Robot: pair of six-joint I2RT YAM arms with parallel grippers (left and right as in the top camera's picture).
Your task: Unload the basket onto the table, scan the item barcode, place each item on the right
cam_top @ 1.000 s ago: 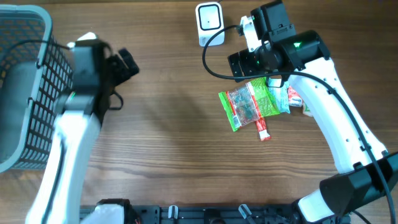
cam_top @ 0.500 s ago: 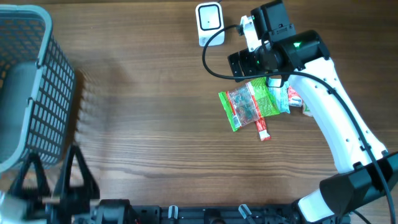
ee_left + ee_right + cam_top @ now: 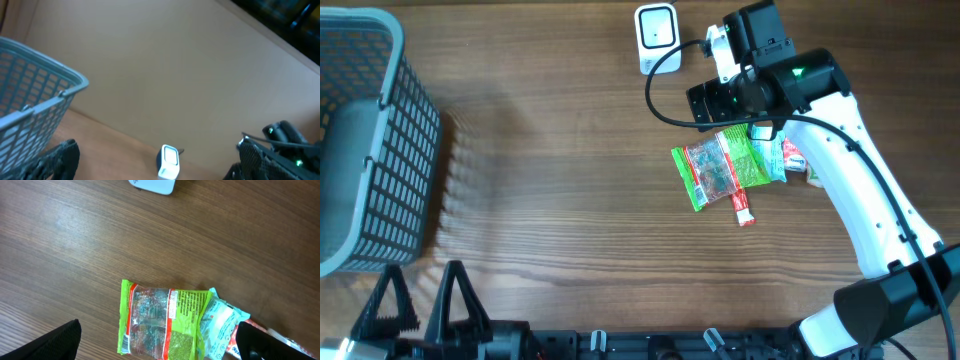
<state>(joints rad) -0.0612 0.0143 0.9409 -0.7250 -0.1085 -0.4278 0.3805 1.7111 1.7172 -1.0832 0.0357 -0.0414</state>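
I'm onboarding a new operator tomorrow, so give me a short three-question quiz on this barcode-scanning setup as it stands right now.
1. True or false: the right gripper is shut on the green packet.
2. Where is the white scanner?
A. Inside a basket
B. On the table, near its far edge
C. Under the snack packets
3. Fill in: the grey basket stands at the robot's ____ end of the table.

Key
1. False: its jaws stand open and the packet lies flat on the wood.
2. B
3. left
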